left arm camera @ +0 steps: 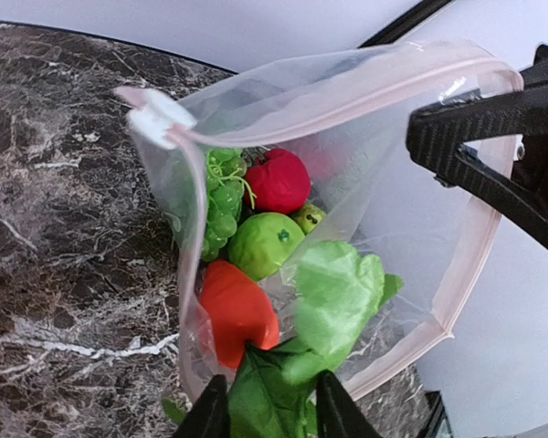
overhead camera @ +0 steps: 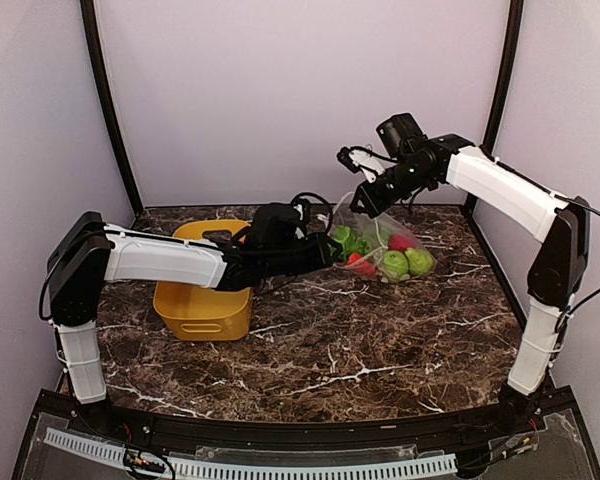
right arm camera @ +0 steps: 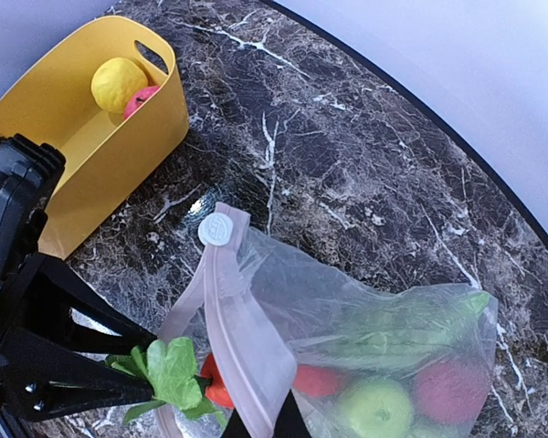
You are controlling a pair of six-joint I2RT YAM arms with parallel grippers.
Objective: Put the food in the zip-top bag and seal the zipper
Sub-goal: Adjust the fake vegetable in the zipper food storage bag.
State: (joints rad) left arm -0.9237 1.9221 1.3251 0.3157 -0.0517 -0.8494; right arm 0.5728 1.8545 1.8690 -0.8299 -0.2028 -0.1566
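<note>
Dark brown marble-look table (overhead camera: 360,350) with white veins fills the lower part of the top view. Yellow basket (overhead camera: 202,310) stands upright on it, left of centre. Clear zip-top bag (overhead camera: 375,228) rests its lower end on it, upper right of centre near the back edge, apart from the basket.

Zip-top bag (left arm camera: 393,237) — clear, crinkly, mouth open, pink zipper (right arm camera: 247,342) unsealed, at 1 o'clock on the table (overhead camera: 360,350). Inside: red apple (left arm camera: 277,180), green fruit (left arm camera: 263,245), grapes (left arm camera: 221,196), orange-red piece (left arm camera: 236,315) — leafy greens (left arm camera: 333,297) at the mouth.
</note>
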